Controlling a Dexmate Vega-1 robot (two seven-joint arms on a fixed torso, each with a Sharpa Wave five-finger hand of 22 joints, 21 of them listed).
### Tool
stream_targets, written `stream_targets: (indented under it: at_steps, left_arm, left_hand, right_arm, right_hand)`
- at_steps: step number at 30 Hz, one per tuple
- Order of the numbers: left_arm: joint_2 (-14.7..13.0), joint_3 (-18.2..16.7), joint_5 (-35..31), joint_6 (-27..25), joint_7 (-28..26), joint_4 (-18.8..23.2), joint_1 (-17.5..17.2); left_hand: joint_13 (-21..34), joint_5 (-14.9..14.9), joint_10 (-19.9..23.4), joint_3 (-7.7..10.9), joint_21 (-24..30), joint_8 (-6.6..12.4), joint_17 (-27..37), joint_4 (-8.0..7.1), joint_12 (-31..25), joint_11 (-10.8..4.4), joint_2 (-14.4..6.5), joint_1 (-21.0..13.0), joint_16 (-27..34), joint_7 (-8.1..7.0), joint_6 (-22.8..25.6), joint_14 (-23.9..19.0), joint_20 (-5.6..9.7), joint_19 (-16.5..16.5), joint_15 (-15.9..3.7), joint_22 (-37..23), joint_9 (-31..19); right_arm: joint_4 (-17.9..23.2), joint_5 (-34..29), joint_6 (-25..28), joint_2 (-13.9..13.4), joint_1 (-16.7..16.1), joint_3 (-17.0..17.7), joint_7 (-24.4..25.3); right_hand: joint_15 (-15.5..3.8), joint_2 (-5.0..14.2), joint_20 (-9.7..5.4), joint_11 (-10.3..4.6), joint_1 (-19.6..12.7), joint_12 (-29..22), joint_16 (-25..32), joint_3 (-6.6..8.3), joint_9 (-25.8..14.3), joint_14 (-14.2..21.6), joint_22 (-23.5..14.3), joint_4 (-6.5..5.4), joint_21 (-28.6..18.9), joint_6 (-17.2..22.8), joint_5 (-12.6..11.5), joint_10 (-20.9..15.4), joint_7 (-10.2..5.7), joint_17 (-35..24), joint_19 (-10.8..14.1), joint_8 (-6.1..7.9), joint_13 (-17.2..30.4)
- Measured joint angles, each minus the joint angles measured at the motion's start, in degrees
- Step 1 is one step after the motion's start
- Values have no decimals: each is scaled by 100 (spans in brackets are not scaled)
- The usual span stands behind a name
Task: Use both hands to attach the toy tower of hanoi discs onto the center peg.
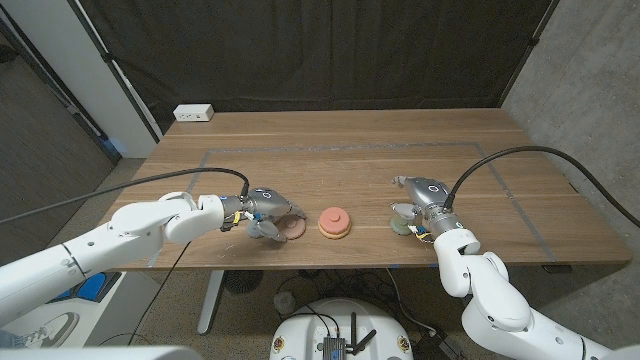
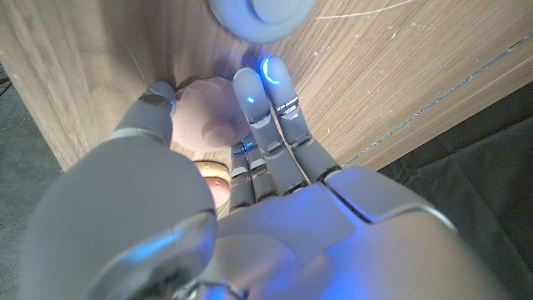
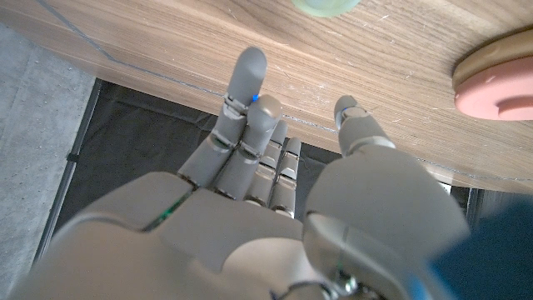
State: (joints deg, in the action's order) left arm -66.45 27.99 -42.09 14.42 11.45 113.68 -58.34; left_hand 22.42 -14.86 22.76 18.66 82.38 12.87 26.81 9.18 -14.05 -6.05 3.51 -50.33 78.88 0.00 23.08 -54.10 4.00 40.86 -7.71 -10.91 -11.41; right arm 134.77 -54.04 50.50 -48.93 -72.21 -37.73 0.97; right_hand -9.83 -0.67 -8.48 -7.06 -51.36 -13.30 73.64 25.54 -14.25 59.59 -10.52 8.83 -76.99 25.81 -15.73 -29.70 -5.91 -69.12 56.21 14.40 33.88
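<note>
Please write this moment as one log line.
left hand: at brown disc | right hand: open, near green disc | base: pink disc on

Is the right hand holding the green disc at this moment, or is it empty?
Empty. In the right wrist view the right hand has its fingers spread, nothing between them, and the green disc lies on the table beyond the fingertips.

Through the left wrist camera I see the back of my left hand (image 2: 250,208), grey and blurred where it sits close to the lens, with blue light on the fingertips (image 2: 271,73). The fingers reach out over the wooden worktop (image 2: 375,67). Between thumb and fingers lies a pale pink disc (image 2: 204,117), the thumb touching its edge; I cannot tell whether the fingers grip it. Just beyond the fingertips sits a blue-grey disc (image 2: 262,17) with a raised centre, apart from them.
</note>
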Motion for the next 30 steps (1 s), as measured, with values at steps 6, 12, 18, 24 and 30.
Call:
stream_targets:
  at_steps: [6,12,18,24,30]
  left_arm:
    - [0,3,25,-57,31,29,-21]
    - [-2,3,57,-109,53,68,-52]
    - [-22,-23,119,-171,72,116,-96]
    - [-29,-52,186,-231,95,144,-120]
    - [-29,-65,246,-272,121,155,-113]
  left_hand:
    - [32,-21,379,31,66,107,0,32,-125,-18,-93,-93,44,24,325,-58,-3,3,-17,0,-19]
    - [107,-43,593,90,133,168,14,39,-212,57,-127,-191,134,-6,576,-185,40,145,-54,0,-37]
    - [145,-63,748,104,193,223,8,55,-296,94,-134,-288,187,-8,785,-271,45,234,-89,0,-61]
    - [171,-83,835,153,240,243,31,54,-298,140,-134,-396,250,-11,869,-405,81,309,-150,-1,-70]
    - [195,-105,861,152,240,243,44,54,-336,165,-135,-423,294,11,933,-451,91,360,-178,-1,-72]
  right_arm:
    - [-8,87,-24,-6,-31,40,75]
    - [-22,173,-59,-10,-43,65,140]
    - [-29,264,-82,-24,-40,77,202]
    - [-29,318,-69,-31,-14,78,213]
    - [-23,356,-5,-51,15,59,211]
  right_hand:
    - [0,23,0,0,23,0,0,7,0,0,0,-7,0,9,0,0,10,0,0,0,0]
    - [0,24,-1,32,24,0,0,7,0,0,0,-7,-32,9,-23,-32,9,11,1,0,-1]
    - [0,69,-1,9,69,0,0,7,0,0,0,-7,-45,9,-45,-53,9,0,1,0,26]
    - [-10,69,-1,40,69,0,0,7,1,33,0,-7,-45,9,-45,-83,9,-27,1,0,22]
    - [-31,69,-1,40,68,0,0,6,1,75,0,-7,-45,9,-45,-83,9,-54,1,0,25]
